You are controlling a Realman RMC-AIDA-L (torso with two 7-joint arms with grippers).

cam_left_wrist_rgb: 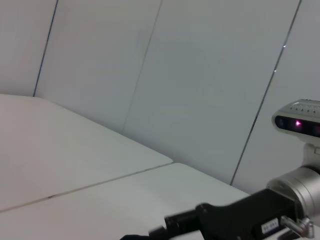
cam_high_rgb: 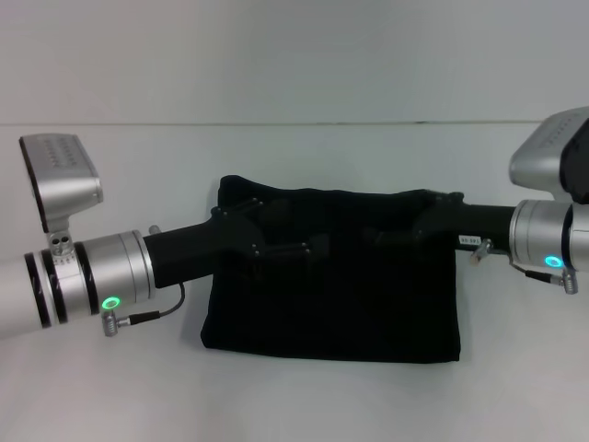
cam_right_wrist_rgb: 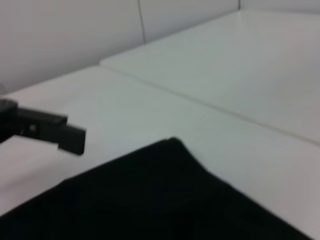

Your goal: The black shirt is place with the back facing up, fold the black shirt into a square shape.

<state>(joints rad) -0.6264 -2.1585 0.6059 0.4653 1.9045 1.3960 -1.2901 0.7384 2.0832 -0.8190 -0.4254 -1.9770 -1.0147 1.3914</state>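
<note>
both claws over a nearly folded shirt

the black shirt point(cam_high_rgb: 331, 295) lies mid-table point(cam_high_rgb: 110, 387) as a compact rectangle, near edge straight. above its far half the left claw point(cam_high_rgb: 308, 247) and right claw point(cam_high_rgb: 386, 232) reach inward; both are open, neither pinches cloth. next probably a last fold to square it.

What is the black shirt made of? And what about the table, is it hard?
The shirt looks like soft matte cloth: it shows no shine, and its corners are rounded and a little floppy. The table looks like a hard, smooth white board, perhaps laminate or painted wood, with a thin straight seam between panels; the exact material cannot be told. Both pincers are over the shirt, left pincer and right pincer.
</note>
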